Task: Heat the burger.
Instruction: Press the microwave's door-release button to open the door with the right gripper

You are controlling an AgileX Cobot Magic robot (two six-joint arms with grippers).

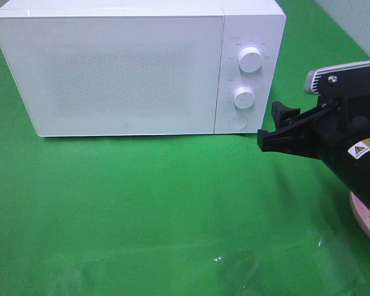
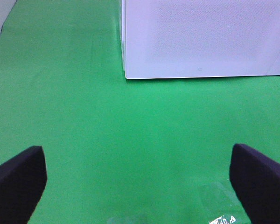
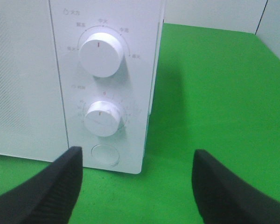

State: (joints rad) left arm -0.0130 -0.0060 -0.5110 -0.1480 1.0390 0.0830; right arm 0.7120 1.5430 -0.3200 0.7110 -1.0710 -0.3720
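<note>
Microwave (image 1: 111, 68) shut, knobs (image 3: 101, 51) just ahead of right gripper (image 3: 137, 156), spread wide, empty; left gripper (image 2: 136, 151) likewise wide, empty.

Surface finishes: white box-shaped microwave oven (image 1: 129, 74) and surroundings.
Oven casing smooth satin white plastic; door panel (image 1: 111, 74) finely stippled; round white upper dial (image 1: 251, 60) smooth, semi-gloss. In front of the oven, green table cover (image 1: 142, 203) matt, cloth-like. Beside the oven, right gripper (image 3: 136, 182) fingers (image 3: 56, 186) matt black, finely ribbed.
</note>
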